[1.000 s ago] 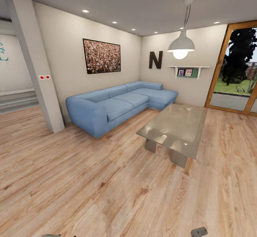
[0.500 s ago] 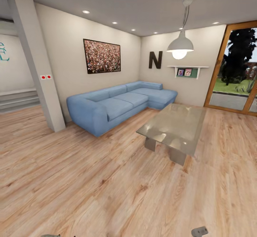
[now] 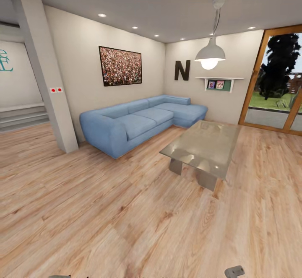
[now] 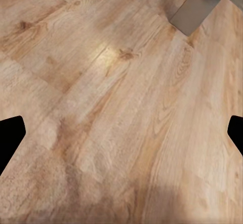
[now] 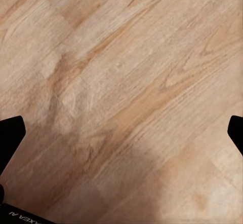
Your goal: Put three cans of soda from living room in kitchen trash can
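Both my grippers, left (image 4: 121,133) and right (image 5: 121,133), hang spread wide with nothing between their black fingertips, over pale wood plank floor (image 3: 126,211). Past them I see the living room: a glass-topped coffee table (image 3: 201,146) on grey legs and a blue corner sofa (image 3: 138,123) against the wall. No cans show on the tabletop.

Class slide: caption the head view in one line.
Living room: blue corner sofa beside a glass coffee table on plank floor.
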Controlling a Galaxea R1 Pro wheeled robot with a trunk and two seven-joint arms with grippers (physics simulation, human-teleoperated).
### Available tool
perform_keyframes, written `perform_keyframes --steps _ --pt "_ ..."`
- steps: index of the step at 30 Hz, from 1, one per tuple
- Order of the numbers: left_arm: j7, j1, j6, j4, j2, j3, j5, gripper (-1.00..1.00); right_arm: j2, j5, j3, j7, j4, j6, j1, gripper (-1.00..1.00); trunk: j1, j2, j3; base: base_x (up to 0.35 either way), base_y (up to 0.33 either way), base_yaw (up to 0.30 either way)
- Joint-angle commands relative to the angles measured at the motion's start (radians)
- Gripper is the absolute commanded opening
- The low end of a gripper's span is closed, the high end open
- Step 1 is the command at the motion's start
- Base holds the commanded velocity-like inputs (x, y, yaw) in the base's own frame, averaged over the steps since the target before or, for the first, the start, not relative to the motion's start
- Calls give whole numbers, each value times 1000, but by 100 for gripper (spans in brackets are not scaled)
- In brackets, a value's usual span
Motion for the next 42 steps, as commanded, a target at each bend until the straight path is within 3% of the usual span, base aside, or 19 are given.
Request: perform_keyframes --steps 1,15,22,42 --pt "0 0 0 0 0 0 0 100 0 0 0 0 0 0 0 100 0 0 0 -93 0 0" --pt "0 1 0 0 0 -1 0 100 0 0 0 0 0 0 0 100 0 0 0 -278 0 0" --pt "0 1 0 0 0 -1 0 100 0 0 0 1 0 2 0 100 0 0 0 -76 0 -12" --pt "0 0 0 0 0 -1 0 100 0 0 0 2 0 3 0 100 0 0 0 -3 0 -239"
